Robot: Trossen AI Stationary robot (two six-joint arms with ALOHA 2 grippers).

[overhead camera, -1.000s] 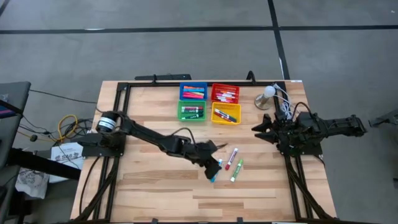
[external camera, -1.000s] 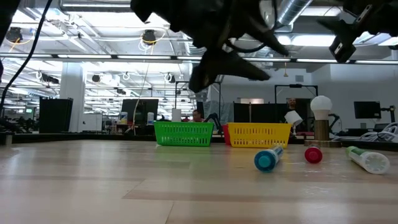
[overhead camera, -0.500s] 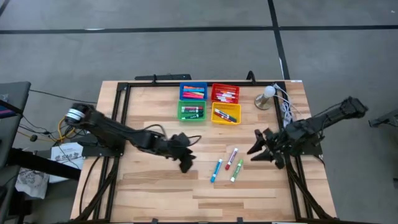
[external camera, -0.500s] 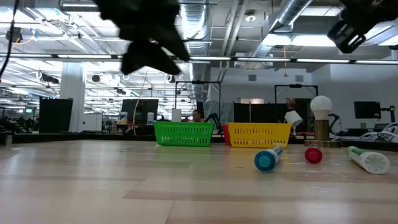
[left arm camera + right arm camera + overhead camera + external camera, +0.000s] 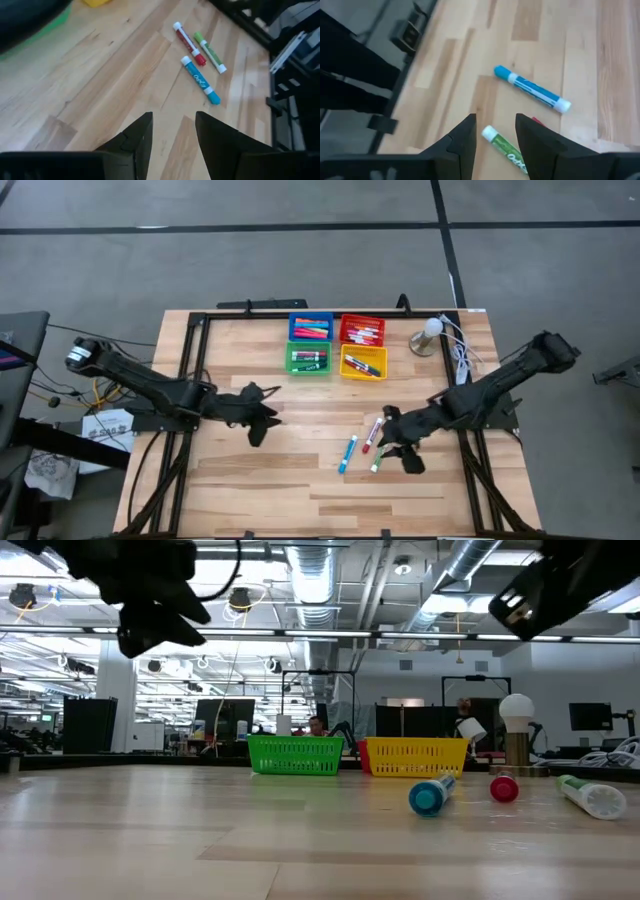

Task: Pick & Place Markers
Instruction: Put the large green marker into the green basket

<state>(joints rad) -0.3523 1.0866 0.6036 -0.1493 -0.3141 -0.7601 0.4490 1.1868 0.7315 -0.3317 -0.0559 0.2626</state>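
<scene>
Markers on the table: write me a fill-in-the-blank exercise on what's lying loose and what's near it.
1. ____ loose markers lie on the bare wood of the table: the blue marker, the red marker and the green marker.
2. The right gripper hovers over the ____ marker.
3. The left gripper has jaws that hold ____.
4. The four bins all contain ____.

Missing words: three; green; nothing; markers
</scene>
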